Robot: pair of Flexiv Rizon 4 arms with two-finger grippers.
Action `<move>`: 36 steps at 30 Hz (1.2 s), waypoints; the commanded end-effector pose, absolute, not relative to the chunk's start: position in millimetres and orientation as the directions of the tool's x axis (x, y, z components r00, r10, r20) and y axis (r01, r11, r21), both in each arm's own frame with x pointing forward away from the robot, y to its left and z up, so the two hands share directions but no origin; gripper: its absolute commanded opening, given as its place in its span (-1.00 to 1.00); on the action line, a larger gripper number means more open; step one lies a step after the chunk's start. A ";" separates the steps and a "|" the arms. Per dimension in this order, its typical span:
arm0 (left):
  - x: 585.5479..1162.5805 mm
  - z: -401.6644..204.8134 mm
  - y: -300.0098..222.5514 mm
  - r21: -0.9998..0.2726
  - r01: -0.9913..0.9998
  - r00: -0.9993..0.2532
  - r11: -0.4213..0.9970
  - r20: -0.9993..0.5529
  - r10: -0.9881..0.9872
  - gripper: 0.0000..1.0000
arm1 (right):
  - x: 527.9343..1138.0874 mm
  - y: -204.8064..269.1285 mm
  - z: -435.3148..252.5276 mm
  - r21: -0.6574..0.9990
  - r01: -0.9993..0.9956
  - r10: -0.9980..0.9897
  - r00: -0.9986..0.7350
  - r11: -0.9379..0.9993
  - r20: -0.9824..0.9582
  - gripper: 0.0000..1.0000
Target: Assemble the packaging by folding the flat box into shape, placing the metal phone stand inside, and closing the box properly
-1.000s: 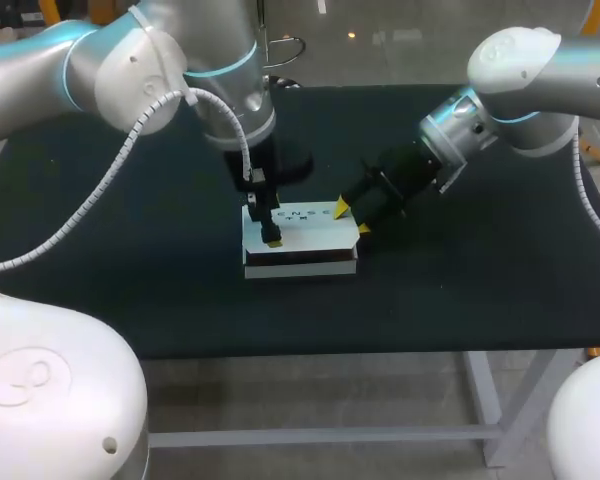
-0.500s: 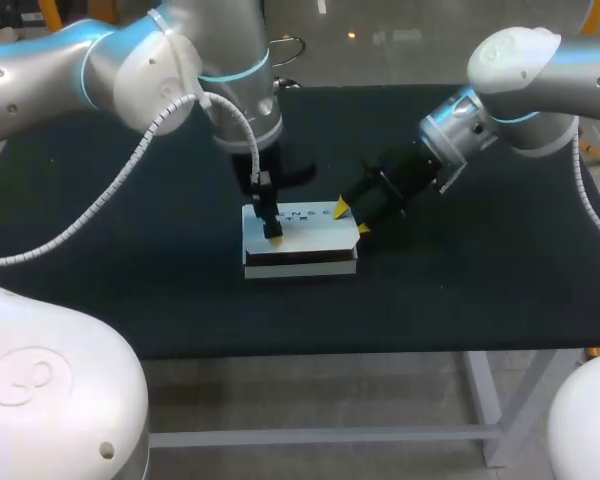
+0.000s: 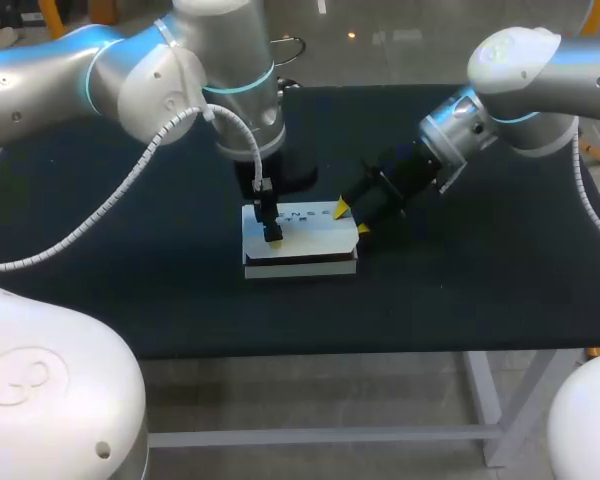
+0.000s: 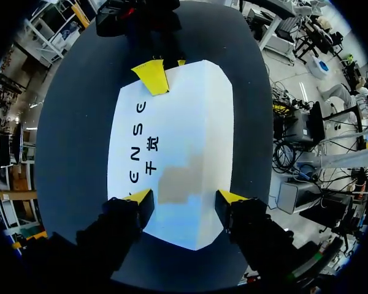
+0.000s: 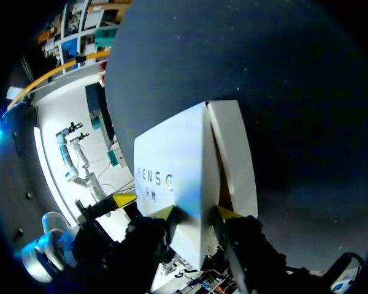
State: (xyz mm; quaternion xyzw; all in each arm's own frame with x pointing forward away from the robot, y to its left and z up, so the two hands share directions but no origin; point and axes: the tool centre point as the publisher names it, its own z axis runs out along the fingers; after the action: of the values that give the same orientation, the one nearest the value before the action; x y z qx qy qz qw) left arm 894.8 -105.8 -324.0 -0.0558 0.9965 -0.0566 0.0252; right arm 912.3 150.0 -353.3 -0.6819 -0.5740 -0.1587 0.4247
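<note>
The white box (image 3: pixel 310 238) lies folded into shape at the table's middle, its printed lid facing up. No metal phone stand shows anywhere. My left gripper (image 3: pixel 270 228) points down over the box's left end. In the left wrist view its yellow tips rest on the lid (image 4: pixel 178 122) a little inside the long edges, so the gripper (image 4: pixel 185 197) is open. My right gripper (image 3: pixel 351 218) is at the box's right end. In the right wrist view that gripper (image 5: pixel 194 213) pinches the box's (image 5: pixel 172 159) end corner, one finger on the lid, the other on the end flap.
The dark table top (image 3: pixel 130 280) spreads wide to the left, right and front of the box. A thin bent metal loop (image 3: pixel 288 47) shows at the table's far edge behind my left arm.
My left gripper's fingers have drawn closer together over the lid, and the left arm's upper part has shifted slightly. The right arm and the box have stayed still.
</note>
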 end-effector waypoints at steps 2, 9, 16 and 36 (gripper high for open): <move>893.6 -327.8 -105.5 -0.111 -0.107 -0.991 0.988 -0.067 -0.114 0.40 | 914.6 150.3 -354.1 -0.401 0.916 0.648 0.290 0.025 0.704 -0.14; 895.8 -331.9 -107.6 -0.099 -0.102 -0.986 0.990 -0.119 -0.113 0.47 | 914.6 150.3 -354.1 -0.401 0.916 0.648 0.290 0.025 0.704 -0.16; 895.9 -335.0 -111.7 -0.097 -0.087 -0.981 0.991 -0.163 -0.102 0.49 | 914.6 150.3 -354.1 -0.401 0.916 0.648 0.290 0.025 0.704 -0.17; 903.8 -346.1 -116.5 -0.077 -0.106 -0.949 0.991 -0.291 -0.124 -0.11 | 914.6 150.3 -354.1 -0.401 0.916 0.648 0.290 0.025 0.704 -0.25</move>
State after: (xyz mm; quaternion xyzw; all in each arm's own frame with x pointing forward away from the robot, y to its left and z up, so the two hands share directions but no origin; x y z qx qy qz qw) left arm 904.8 -114.9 -342.1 -0.0564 0.9880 -0.0298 0.1405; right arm 913.9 148.8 -353.9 -0.6826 -0.5737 -0.1591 0.4237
